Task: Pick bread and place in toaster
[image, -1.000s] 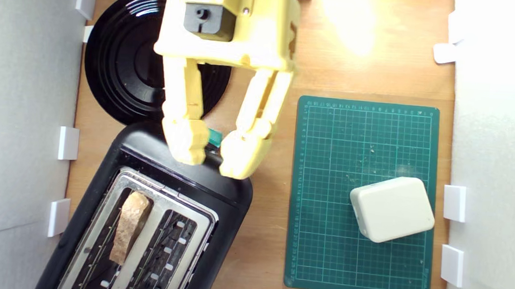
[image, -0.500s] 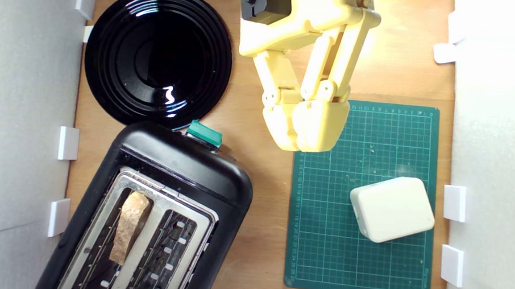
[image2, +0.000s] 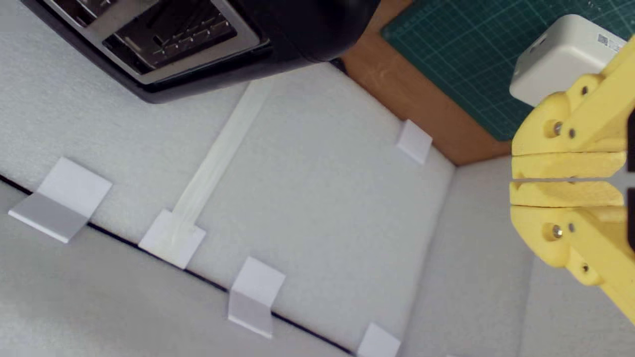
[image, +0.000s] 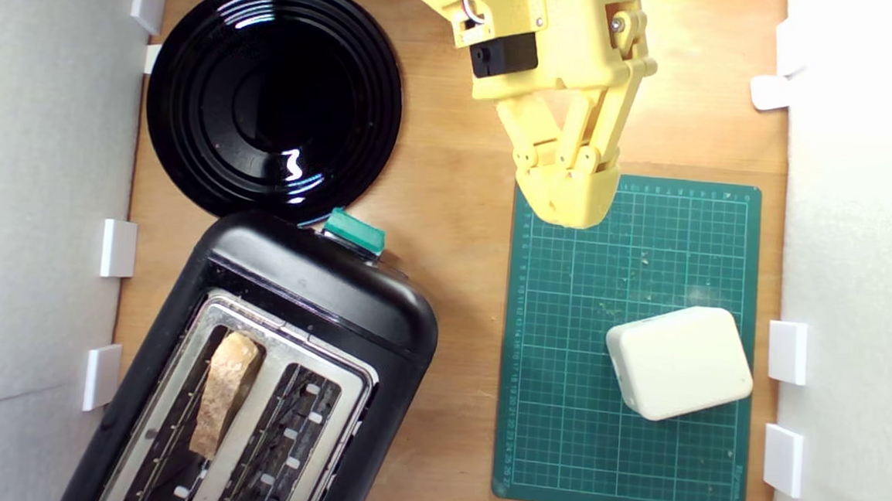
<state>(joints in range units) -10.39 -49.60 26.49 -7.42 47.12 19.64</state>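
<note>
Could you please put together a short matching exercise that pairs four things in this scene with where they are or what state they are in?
Things:
1. bread
2. white block
3. black plate
4. gripper

Places or states:
A. on the green cutting mat
B. shut, holding nothing
C. standing in a slot of the toaster
D. empty, on the wooden table

Pairs: 1-C, 2-A, 3-D, 4-B
</note>
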